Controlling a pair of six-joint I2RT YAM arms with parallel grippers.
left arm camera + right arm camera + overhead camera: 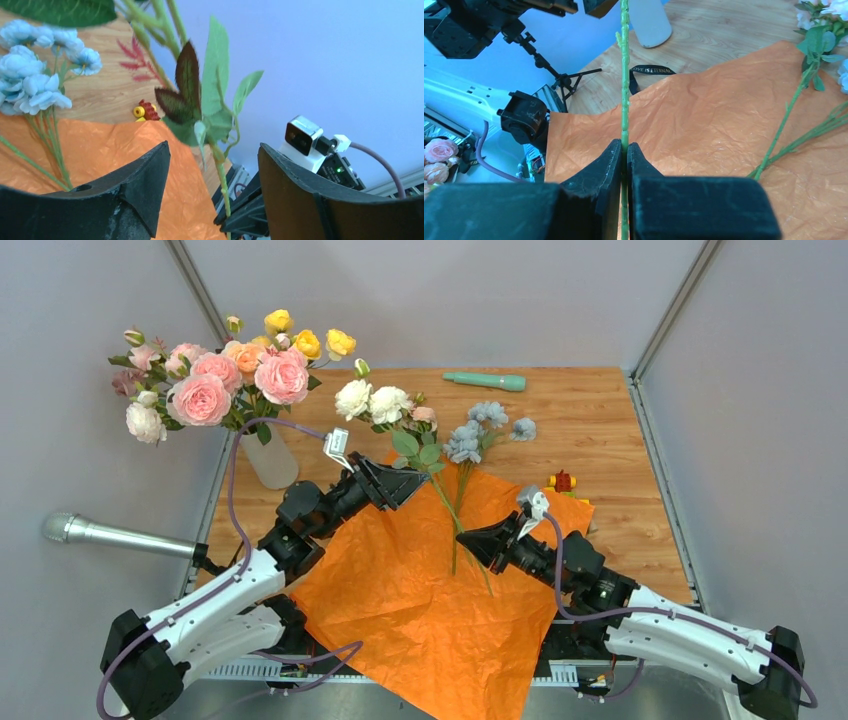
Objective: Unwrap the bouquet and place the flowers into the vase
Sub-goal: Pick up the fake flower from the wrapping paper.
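Top camera peers down from high behind the near edge, whole table in frame. Left wrist camera sits low and close, facing across the paper at the right arm. Right wrist camera looks back over that paper toward the vase.

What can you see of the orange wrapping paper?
The orange paper is a large crinkled sheet, unfolded and lying flat on the wooden table, turned like a diamond, its near corner hanging past the table's near edge. Stems of white flowers and pale blue flowers rest on its far part; a black strap lies at its edge.
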